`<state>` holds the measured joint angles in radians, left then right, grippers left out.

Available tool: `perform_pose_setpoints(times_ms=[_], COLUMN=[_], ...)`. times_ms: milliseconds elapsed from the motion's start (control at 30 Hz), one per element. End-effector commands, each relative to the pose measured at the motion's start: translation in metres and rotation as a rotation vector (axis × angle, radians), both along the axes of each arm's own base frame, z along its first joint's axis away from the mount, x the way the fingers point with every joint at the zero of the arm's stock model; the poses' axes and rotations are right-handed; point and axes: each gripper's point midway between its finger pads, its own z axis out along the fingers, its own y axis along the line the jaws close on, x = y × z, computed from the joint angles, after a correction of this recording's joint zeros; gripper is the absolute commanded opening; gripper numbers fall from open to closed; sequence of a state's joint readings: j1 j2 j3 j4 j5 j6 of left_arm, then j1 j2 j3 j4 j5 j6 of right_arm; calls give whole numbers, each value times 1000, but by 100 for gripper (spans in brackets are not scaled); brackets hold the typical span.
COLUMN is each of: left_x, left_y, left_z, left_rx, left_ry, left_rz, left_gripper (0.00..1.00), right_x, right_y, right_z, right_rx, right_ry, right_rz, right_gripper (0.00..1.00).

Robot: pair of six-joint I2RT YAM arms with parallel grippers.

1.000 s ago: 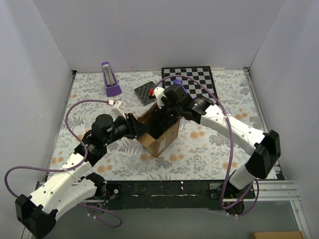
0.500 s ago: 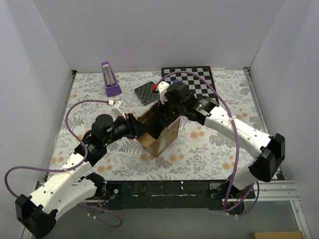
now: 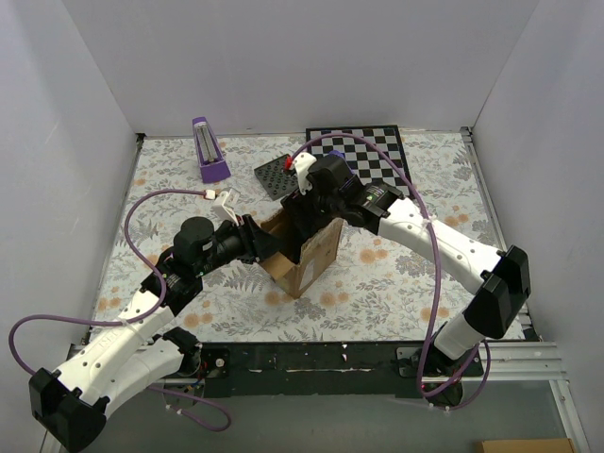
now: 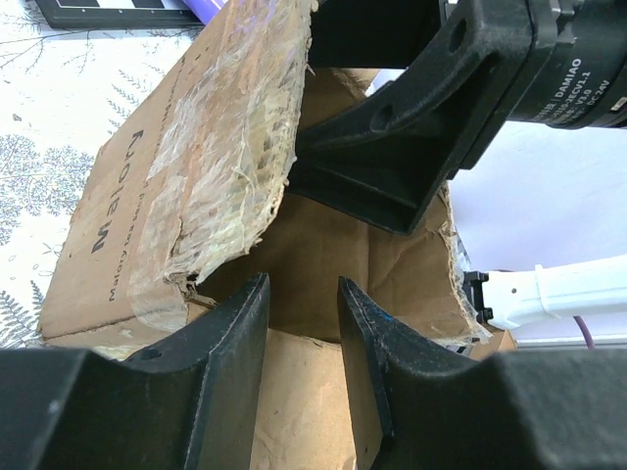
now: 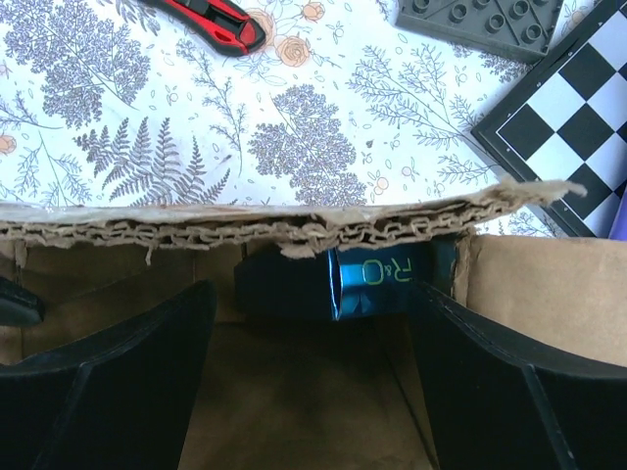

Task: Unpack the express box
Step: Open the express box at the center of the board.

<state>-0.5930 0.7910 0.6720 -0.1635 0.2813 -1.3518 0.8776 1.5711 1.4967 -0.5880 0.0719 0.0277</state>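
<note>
The express box (image 3: 316, 260) stands in the middle of the table, a brown carton with its taped flaps (image 4: 225, 147) torn open. My left gripper (image 3: 272, 243) is at its left side, its fingers (image 4: 235, 343) part-way open, a cardboard flap seen beyond the empty gap between them. From above, my right gripper (image 3: 304, 226) reaches down into the carton. In the right wrist view it (image 5: 313, 294) stands wide open inside the box, below the ragged wall edge (image 5: 245, 233). A dark blue packet (image 5: 382, 284) lettered "R&O" lies against that wall just beyond the fingertips, untouched.
A chessboard (image 3: 368, 151) lies at the back right, a grey studded plate (image 3: 276, 176) behind the box. A red utility knife (image 5: 220, 22) lies on the floral cloth near it. A purple holder (image 3: 209, 151) stands back left, a small white part (image 3: 219, 198) by my left wrist.
My right gripper has opened wider inside the box, and its arm lifted slightly then settled back. My left gripper and the box have stayed put.
</note>
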Motion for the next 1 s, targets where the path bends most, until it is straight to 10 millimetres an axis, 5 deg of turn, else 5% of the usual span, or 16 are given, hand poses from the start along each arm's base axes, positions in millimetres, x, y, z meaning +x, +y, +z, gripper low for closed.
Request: perform_pose_setpoints(times_ms=[0, 267, 400, 533, 733, 967], left_x=[-6, -5, -5, -1, 8, 14], left_y=[3, 3, 3, 5, 5, 9], left_z=[-25, -23, -24, -25, -34, -37], left_rx=[52, 52, 52, 54, 77, 75], left_ry=[67, 66, 66, 71, 123, 150], left_rz=[-8, -7, -5, 22, 63, 114], left_gripper=[34, 35, 35, 35, 35, 33], right_x=[-7, -12, -12, -18, -37, -57], right_y=[1, -2, -17, -18, -17, -24], right_z=[-30, -30, -28, 2, 34, 31], right_rx=[-41, -80, -147, -56, 29, 55], right_ry=[76, 106, 109, 61, 64, 87], right_rz=[13, 37, -5, 5, 76, 112], right_gripper=[80, 58, 69, 73, 59, 42])
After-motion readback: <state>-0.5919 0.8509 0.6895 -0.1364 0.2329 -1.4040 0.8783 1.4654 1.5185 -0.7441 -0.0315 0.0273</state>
